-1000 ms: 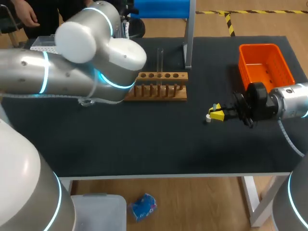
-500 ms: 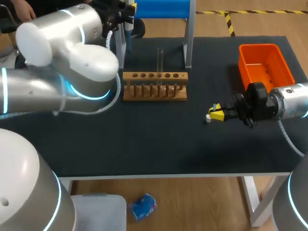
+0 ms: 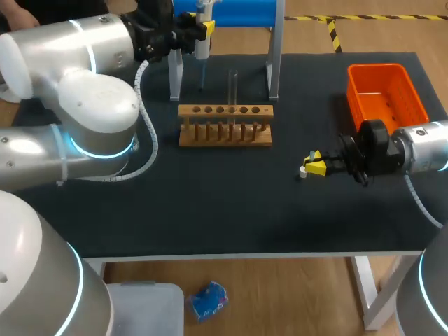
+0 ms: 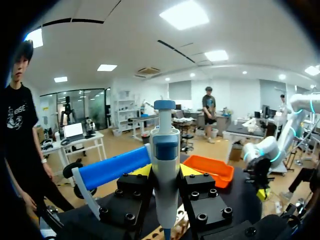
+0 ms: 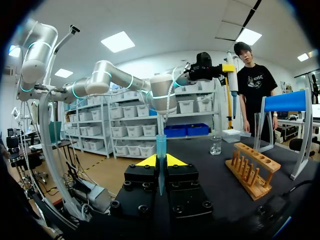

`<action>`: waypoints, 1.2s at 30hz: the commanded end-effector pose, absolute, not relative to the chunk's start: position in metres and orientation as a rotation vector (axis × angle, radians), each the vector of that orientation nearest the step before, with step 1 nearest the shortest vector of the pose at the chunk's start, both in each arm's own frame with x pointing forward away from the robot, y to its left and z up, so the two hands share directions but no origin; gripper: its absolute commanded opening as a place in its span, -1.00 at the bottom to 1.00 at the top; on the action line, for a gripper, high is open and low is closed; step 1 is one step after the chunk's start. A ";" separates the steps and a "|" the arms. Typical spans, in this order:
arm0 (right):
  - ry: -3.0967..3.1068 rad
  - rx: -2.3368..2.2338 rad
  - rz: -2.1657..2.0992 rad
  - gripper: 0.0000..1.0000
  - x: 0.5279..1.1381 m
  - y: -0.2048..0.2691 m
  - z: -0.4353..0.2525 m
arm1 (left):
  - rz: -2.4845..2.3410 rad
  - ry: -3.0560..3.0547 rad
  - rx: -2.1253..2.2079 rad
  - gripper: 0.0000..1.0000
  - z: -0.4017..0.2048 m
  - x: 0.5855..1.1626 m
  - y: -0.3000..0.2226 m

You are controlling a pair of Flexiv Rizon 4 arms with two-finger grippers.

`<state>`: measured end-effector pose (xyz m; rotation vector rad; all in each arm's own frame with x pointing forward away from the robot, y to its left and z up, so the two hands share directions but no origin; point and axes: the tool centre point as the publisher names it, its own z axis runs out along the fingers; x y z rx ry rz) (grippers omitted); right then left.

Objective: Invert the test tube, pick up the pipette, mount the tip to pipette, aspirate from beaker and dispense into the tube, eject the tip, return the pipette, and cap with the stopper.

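My left gripper (image 3: 203,28) is shut on the white and blue pipette (image 3: 201,47) (image 4: 165,150), held upright near the table's back edge. Its tip hangs behind the wooden rack (image 3: 225,124), a little left of the clear test tube (image 3: 232,85) standing upright in that rack. My right gripper (image 3: 313,164) hovers low over the table, right of the rack, shut on a small pale blue stopper (image 5: 160,155). The right wrist view shows the beaker (image 5: 215,145) far ahead, with the rack (image 5: 252,167) and test tube (image 5: 257,127) to one side.
A stand with a blue bar (image 3: 234,10) and two posts rises behind the rack. An orange bin (image 3: 386,91) sits at the back right. A white tip box (image 5: 232,132) lies beyond the beaker.
My left arm has swung its elbow to the left, uncovering the rack, and its gripper to the right, carrying the pipette over to the stand. The right arm has stayed still.
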<state>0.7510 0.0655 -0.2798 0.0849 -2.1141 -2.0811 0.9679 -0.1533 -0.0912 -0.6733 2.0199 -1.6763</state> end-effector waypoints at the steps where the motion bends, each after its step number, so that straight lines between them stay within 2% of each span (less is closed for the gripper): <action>1: -2.116 0.085 -2.080 -1.00 0.751 0.065 -0.279 | -1.974 2.196 -0.378 -1.00 -0.087 0.952 -0.152; 6: -2.116 0.085 -2.080 -1.00 0.751 0.065 -0.279 | -2.044 2.251 -0.303 -1.00 -0.084 0.938 -0.168; 24: -2.116 0.085 -2.080 -1.00 0.751 0.065 -0.279 | -2.044 2.251 -0.303 -1.00 -0.084 0.938 -0.168; 36: -2.116 0.085 -2.080 -1.00 0.751 0.065 -0.279 | -1.967 2.192 -0.314 -1.00 -0.070 0.889 -0.204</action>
